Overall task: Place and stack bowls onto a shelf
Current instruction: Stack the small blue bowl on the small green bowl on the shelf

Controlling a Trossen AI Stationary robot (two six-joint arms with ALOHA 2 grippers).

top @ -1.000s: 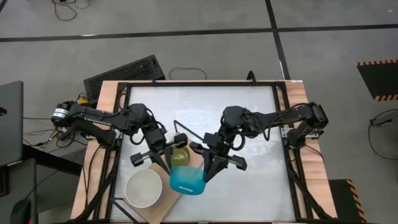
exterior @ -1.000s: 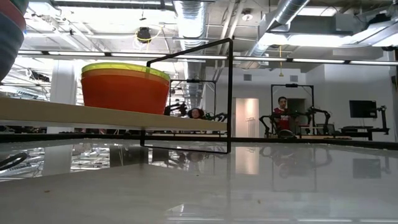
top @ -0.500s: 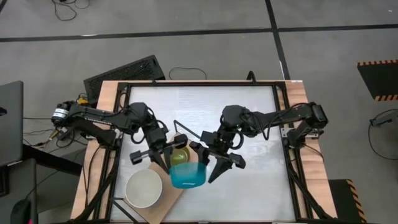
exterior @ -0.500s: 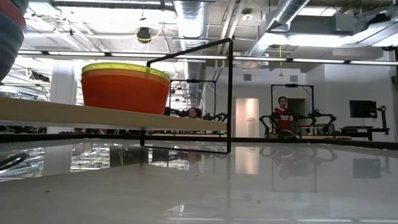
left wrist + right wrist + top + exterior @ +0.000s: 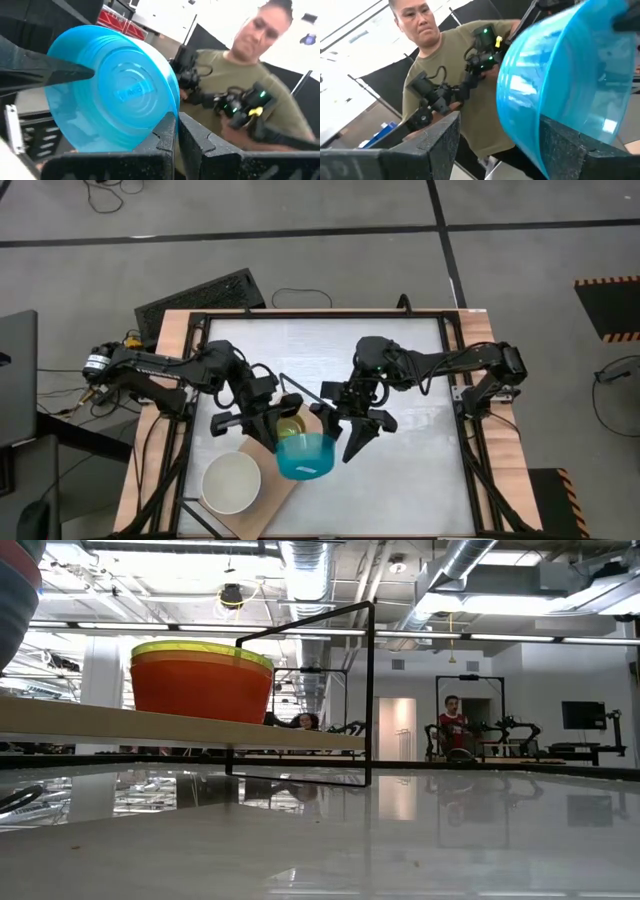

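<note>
Your left tool [image 5: 272, 442] is clamped shut on the rim of the cyan bowl [image 5: 306, 456], holding it over the shelf [image 5: 268, 490] near the desk's front edge. Your right tool [image 5: 340, 442] stands wide open beside the bowl, gripping nothing.

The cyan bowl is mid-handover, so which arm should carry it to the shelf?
Left: the left gripper is shut on the cyan bowl, while the right gripper stands open beside it.

grey floor [image 5: 300, 210] with dark seams, black keyboard [image 5: 200, 298] behind the table. exposed ducts [image 5: 310, 565] overhead, strip lights, distant monitor [image 5: 583, 715].
</note>
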